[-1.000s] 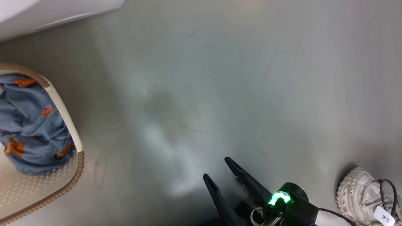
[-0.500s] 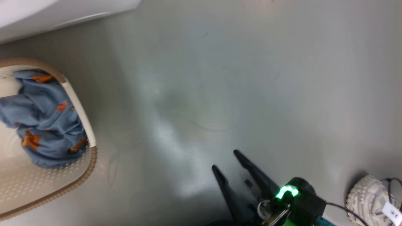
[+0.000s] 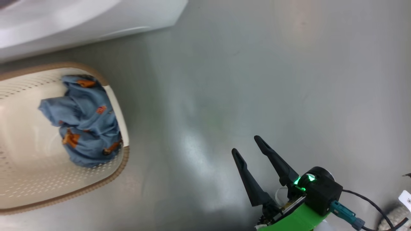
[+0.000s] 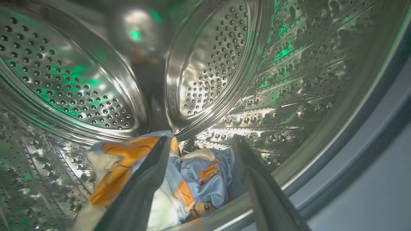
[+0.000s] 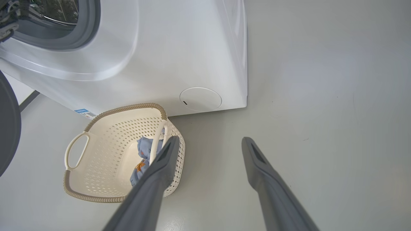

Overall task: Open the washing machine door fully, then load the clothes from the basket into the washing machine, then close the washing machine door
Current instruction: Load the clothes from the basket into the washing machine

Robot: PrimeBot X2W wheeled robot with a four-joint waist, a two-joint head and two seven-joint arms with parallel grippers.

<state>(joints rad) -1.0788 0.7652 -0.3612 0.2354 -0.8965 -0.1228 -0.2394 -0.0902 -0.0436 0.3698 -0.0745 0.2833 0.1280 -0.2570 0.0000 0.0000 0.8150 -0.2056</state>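
The white washing machine (image 5: 179,48) stands open, with its grey gasket (image 5: 86,29) showing. The dark edge of its door (image 5: 8,128) hangs at the left border. My left gripper (image 4: 200,141) is inside the steel drum (image 4: 208,64), open, just above blue, cream and orange clothes (image 4: 199,179) on the drum floor. The cream basket (image 3: 19,179) sits on the floor before the washer (image 3: 96,19) and holds one crumpled blue printed garment (image 3: 86,128). My right gripper (image 3: 245,144) hovers open and empty over bare floor, right of the basket (image 5: 96,154).
Grey floor stretches to the right of the washer and basket. A pale shoe (image 3: 393,215) with a white tag and a black cable lies at the lower right corner. The washer's round lower flap (image 5: 200,98) faces the basket.
The head camera has swung left, bringing more of the basket and washer into view. My right gripper stays open and sits a little higher in the picture.
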